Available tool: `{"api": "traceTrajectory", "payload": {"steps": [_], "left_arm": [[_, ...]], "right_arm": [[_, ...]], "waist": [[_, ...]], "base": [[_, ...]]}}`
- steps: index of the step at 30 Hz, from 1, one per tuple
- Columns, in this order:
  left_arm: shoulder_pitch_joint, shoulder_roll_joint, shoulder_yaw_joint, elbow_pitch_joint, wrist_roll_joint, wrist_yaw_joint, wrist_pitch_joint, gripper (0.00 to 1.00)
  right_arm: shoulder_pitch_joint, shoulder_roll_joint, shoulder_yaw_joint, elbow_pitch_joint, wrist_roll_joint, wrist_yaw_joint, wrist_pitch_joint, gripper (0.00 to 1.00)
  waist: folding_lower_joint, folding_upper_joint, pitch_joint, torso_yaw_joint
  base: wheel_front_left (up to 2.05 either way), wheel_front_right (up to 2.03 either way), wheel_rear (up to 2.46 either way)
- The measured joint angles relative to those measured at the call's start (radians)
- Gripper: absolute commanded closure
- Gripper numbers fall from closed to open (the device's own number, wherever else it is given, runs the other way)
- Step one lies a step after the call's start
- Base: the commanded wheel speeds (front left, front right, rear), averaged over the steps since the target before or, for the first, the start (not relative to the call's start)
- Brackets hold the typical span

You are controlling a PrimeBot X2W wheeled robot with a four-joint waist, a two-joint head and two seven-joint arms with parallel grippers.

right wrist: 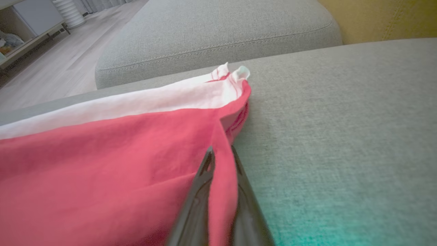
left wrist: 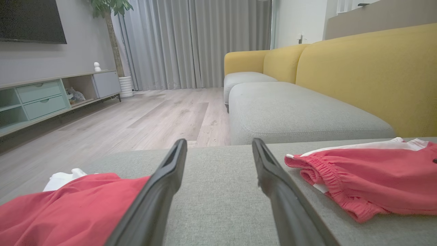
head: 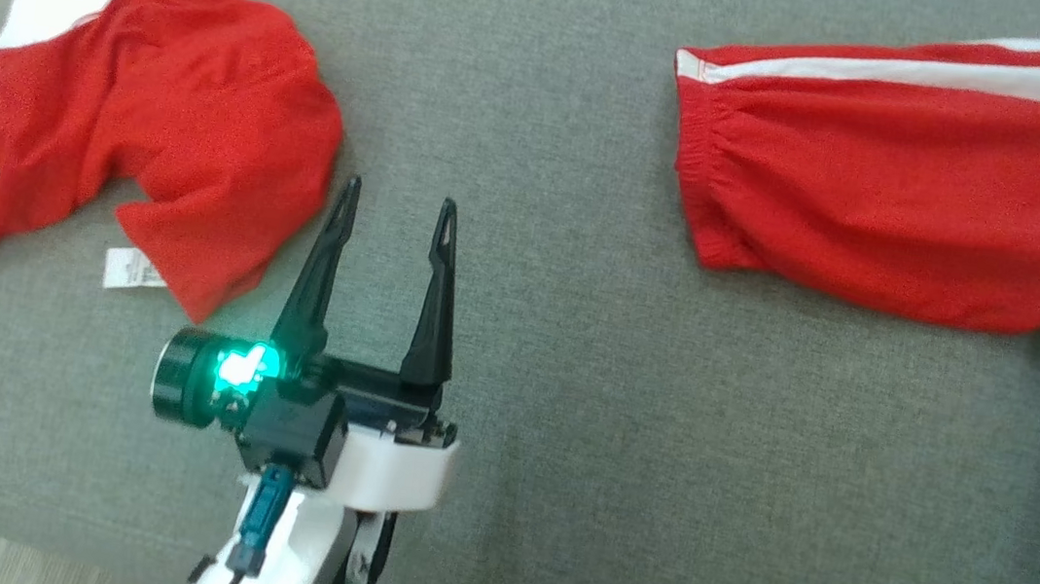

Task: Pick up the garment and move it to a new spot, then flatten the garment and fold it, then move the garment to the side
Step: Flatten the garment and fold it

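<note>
Two grippers: left gripper [head: 400, 192] spread empty over bare cushion [head: 549, 383], right gripper [right wrist: 221, 152] pinching the garment [right wrist: 102, 164] edge.

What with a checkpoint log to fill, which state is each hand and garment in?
left hand: open, empty, above the cushion between the garments.
right hand: shut on a fold of the right garment.
right garment: lying mostly flat, one fold pinched.
left garment: crumpled, not held.

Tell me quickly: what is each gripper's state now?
Left gripper: open, holding nothing.
Right gripper: shut on a fold of the red garment.
</note>
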Motion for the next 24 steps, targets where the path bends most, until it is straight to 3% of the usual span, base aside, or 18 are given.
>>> {"api": "traceTrajectory", "payload": {"steps": [8, 17, 24], "left_arm": [[0.050, 0.001, 0.015, 0.004, 0.020, 0.012, 0.000, 0.00], [0.070, 0.002, 0.043, 0.024, 0.036, 0.012, 0.000, 0.00], [0.080, 0.002, 0.050, 0.045, 0.044, 0.007, 0.000, 0.00]], "right_arm": [[0.033, -0.019, 0.053, 0.037, 0.049, 0.000, -0.003, 1.00], [0.072, -0.157, 0.073, 0.066, -0.009, 0.000, -0.027, 1.00], [0.070, -0.132, 0.088, -0.037, -0.027, 0.000, -0.034, 1.00]], "waist": [[0.0002, 0.0000, -0.052, -0.010], [0.0001, 0.0000, -0.101, -0.078], [0.0001, 0.0000, -0.131, -0.109]], "base": [[0.00, 0.00, 0.00], [0.00, 0.00, 0.00], [0.00, 0.00, 0.00]]}}
